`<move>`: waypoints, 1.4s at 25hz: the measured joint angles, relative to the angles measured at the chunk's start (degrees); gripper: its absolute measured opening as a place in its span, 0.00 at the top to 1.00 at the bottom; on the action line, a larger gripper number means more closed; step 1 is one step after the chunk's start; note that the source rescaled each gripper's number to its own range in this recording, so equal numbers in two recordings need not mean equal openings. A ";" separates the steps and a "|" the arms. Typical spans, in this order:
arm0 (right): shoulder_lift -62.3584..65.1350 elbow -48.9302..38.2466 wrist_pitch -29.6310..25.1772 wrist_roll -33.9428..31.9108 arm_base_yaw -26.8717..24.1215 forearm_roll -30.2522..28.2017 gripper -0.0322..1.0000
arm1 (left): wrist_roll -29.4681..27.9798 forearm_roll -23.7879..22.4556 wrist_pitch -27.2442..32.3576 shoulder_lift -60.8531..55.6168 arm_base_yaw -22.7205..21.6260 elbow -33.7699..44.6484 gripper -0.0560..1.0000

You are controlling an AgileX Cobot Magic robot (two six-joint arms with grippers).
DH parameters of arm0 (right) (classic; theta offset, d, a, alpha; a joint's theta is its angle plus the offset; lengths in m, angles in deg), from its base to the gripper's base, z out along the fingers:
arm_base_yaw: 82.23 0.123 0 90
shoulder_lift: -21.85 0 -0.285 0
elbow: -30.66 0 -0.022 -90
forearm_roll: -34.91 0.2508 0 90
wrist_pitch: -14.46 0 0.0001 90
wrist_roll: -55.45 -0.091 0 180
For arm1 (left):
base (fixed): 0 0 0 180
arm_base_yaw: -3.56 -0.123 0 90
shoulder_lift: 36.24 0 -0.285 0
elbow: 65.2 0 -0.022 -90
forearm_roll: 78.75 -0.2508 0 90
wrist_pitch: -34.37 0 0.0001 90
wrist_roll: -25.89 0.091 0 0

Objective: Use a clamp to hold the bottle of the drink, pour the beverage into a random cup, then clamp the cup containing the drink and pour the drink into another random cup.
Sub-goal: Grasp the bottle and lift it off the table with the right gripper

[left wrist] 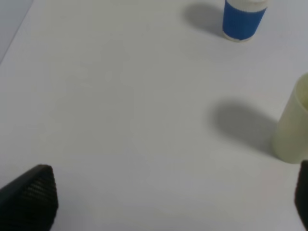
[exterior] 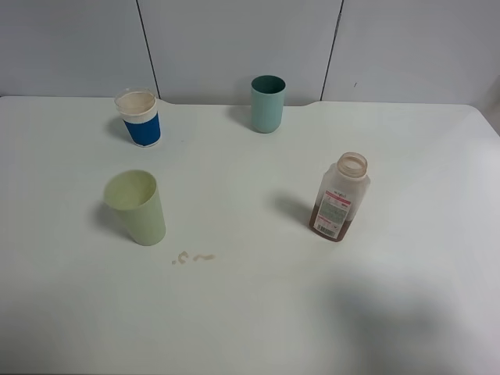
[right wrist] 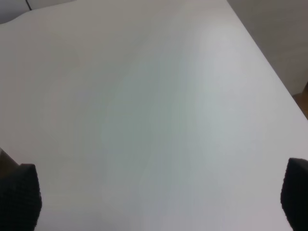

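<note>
Exterior high view shows neither arm, only the white table and the things on it: the bottle stands upright and uncapped on the right arm's side, with the brown beverage filling only its lower part. The yellow-green cup, the blue-and-white cup and the teal cup all stand upright and well apart from the bottle, and a few small brownish drops lie on the table just beside the yellow-green cup. The right pincer has its two dark fingertips spread wide with nothing between them, and its wrist camera sees mostly bare table, with a brown bit of the bottle at the left edge; the bottle lies to its left, just beyond the left fingertip. The left pincer is likewise spread wide and empty; the yellow-green cup stands ahead of it, beyond one fingertip, and the blue-and-white cup farther ahead. Nothing has been grasped yet, so the task looks to be at its start. The coming move turns on the bottle's vertical long axis: the right arm is probably the nearer one, and its pincer would need to come at the bottle's body from the side, fingers level on either flank below the wide neck.
</note>
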 joint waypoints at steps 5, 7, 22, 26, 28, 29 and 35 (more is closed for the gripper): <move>-1.92 1.83 0.67 5.95 0.09 -0.12 0.00 | 0.00 0.00 0.00 0.00 0.00 0.00 0.00; -3.11 2.34 1.21 7.23 0.44 -0.12 0.00 | 0.00 0.00 0.00 0.00 0.00 0.00 0.00; -24.96 3.62 4.32 15.84 16.08 -5.77 0.00 | 0.00 0.00 0.00 0.00 0.00 0.00 0.00; -29.41 3.62 4.37 16.62 19.81 -7.08 0.00 | 0.00 0.00 0.00 0.00 0.00 0.00 0.00; -31.12 3.62 4.43 17.30 21.14 -7.67 0.00 | 0.00 0.00 0.00 0.00 0.00 0.00 0.00; -31.94 3.62 4.43 17.81 21.70 -7.85 0.00 | 0.00 0.00 0.00 0.00 0.00 0.00 0.00; -34.85 3.62 4.83 19.44 23.83 -9.27 0.00 | 0.00 0.00 0.00 0.00 0.00 0.00 0.00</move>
